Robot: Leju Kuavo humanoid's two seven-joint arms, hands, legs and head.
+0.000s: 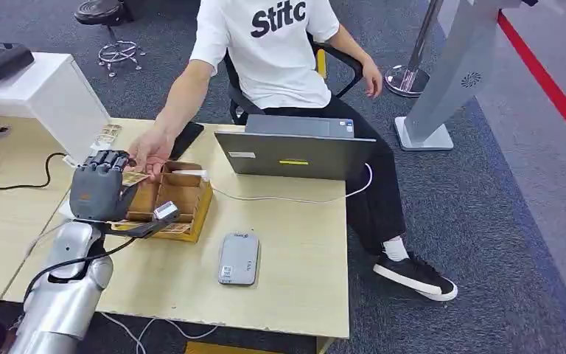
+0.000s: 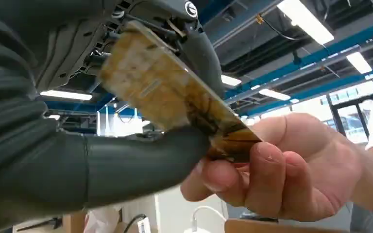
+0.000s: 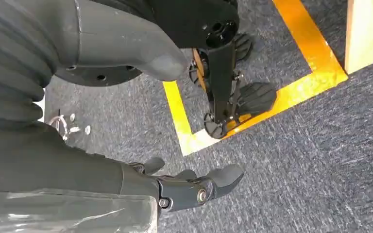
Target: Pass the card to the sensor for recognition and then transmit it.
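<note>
L hand (image 1: 100,186) raised over the tabletop (image 1: 295,243), above a partitioned cardboard box (image 1: 180,198). Its fingers (image 2: 126,160) are gripping the card (image 2: 175,102): thumb under, darker fingers over, card sticking out tilted. A person's hand (image 2: 277,170) pinches the card's far end, thumb and finger on the corner, so both hold it at once. In head view the person's hand (image 1: 149,150) meets the L hand right over the box; the card's edge shows between them.

Sensor (image 1: 238,257), flat grey unit, lies on tabletop near the front edge, apart from the box. Laptop (image 1: 295,151) open behind it, white cable alongside.

R hand (image 3: 194,187) hangs low over grey carpet w/ yellow tape; fingers part-curled, apart, holding nothing.
</note>
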